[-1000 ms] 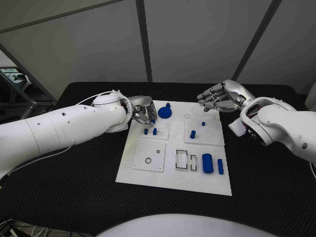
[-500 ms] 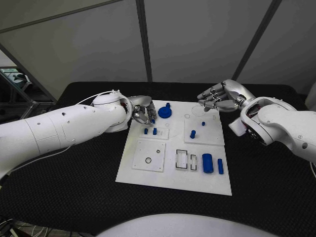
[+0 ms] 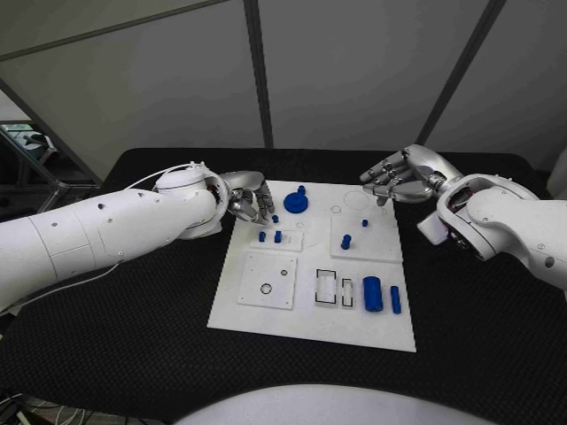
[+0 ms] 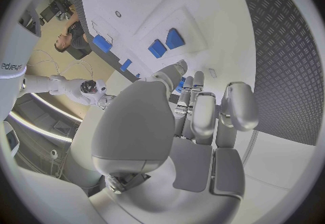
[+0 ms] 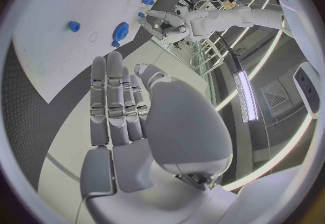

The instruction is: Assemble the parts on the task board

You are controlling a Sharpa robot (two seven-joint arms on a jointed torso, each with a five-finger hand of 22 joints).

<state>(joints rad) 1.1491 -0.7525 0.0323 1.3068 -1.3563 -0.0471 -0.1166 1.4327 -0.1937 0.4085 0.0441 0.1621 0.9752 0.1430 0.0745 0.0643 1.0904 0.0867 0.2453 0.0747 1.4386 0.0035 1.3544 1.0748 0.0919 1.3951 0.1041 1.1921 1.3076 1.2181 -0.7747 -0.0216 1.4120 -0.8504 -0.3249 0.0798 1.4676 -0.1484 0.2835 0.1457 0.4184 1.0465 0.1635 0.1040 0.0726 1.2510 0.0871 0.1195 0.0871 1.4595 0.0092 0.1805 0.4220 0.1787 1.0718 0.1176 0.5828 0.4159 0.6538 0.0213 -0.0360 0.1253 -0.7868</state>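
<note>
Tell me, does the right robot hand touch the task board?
Apart. Right wrist view: the right robot hand holds its fingers straight, with a gap to the task board.

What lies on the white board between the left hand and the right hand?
In the head view, a round blue part stands on the white task board between the left hand and the right hand, nearer the left.

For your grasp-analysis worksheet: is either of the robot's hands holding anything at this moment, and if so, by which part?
Nothing is held. The left hand and the right hand both hover over the task board with nothing between their fingers.
</note>
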